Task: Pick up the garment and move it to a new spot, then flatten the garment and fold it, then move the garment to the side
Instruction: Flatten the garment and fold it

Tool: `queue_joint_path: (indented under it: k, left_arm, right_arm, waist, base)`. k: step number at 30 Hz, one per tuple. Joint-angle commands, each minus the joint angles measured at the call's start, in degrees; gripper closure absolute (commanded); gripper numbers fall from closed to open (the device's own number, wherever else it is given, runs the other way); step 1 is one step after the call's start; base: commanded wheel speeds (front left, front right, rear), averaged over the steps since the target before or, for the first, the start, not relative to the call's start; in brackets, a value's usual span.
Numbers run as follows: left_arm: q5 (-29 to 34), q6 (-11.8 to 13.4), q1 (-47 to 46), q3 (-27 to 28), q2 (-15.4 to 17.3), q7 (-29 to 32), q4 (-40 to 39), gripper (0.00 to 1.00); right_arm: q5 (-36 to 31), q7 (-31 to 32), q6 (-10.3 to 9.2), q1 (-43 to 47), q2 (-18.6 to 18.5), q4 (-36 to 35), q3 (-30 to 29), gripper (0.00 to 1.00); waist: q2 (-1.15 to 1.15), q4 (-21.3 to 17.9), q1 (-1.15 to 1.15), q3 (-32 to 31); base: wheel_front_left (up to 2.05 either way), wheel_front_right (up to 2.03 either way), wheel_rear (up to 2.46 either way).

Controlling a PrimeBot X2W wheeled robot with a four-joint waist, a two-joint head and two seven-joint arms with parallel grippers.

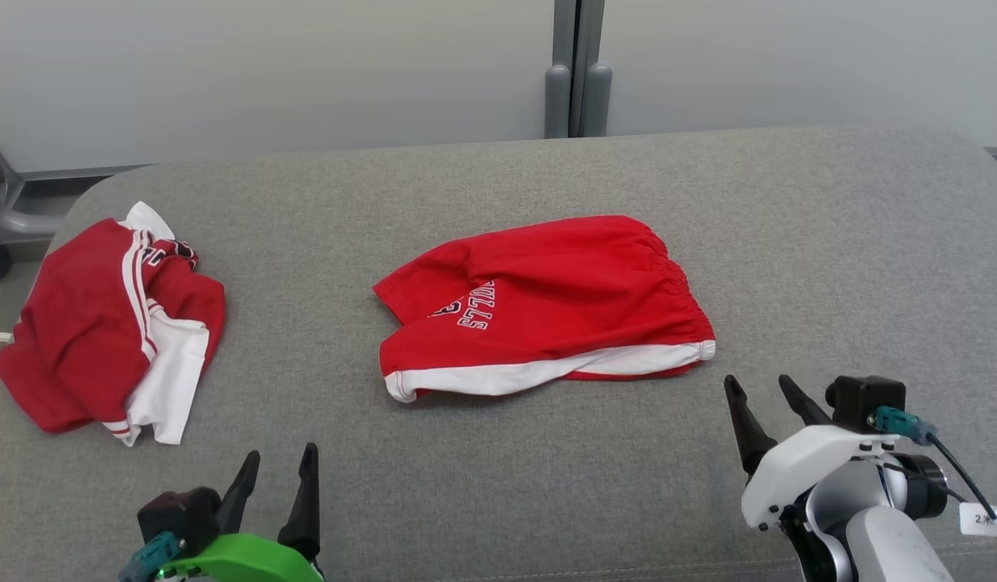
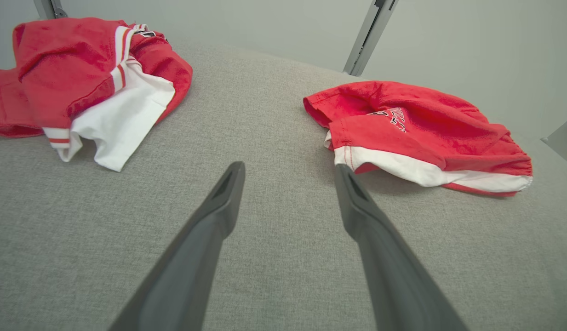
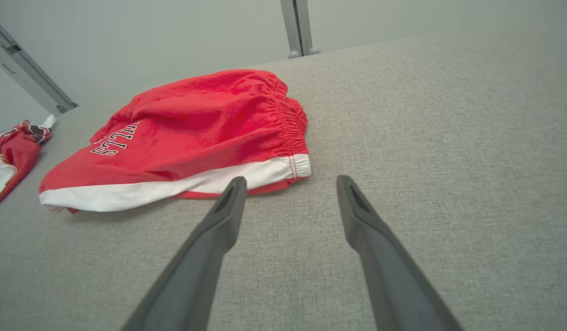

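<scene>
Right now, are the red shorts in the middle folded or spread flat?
Loosely folded in half, not spread: the shorts lie one leg on the other, with layered edges along the near side.

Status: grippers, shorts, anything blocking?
Left gripper open, empty. Right gripper open, empty. Red shorts centre of grey cushion, untouched. Second red-and-white garment heaped at left, apart from shorts.

Bright, even, diffuse light with soft faint shadows; sharp focus throughout, wrist views bowed at edges.
</scene>
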Motion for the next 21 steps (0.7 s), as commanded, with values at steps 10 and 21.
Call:
queue_joint_path:
  k: [10,21]
  left_arm:
    - [-0.5,1.9,-8.0,-3.0,-0.2,11.9,-0.2,0.00]
    - [0.6,1.2,-19.5,-7.0,-2.0,20.2,5.3,0.00]
  right_arm:
    - [-6.2,15.3,0.00,-4.7,-0.2,-5.1,0.2,0.00]
    - [-8.4,26.2,0.00,-11.8,-3.7,-7.4,-0.6,0.00]
  waist:
    - [0.00,0.2,0.00,3.5]
    - [0.00,0.3,0.00,10.8]
  base:
    - [0.00,0.00,0.00]
    - [0.00,0.00,0.00]
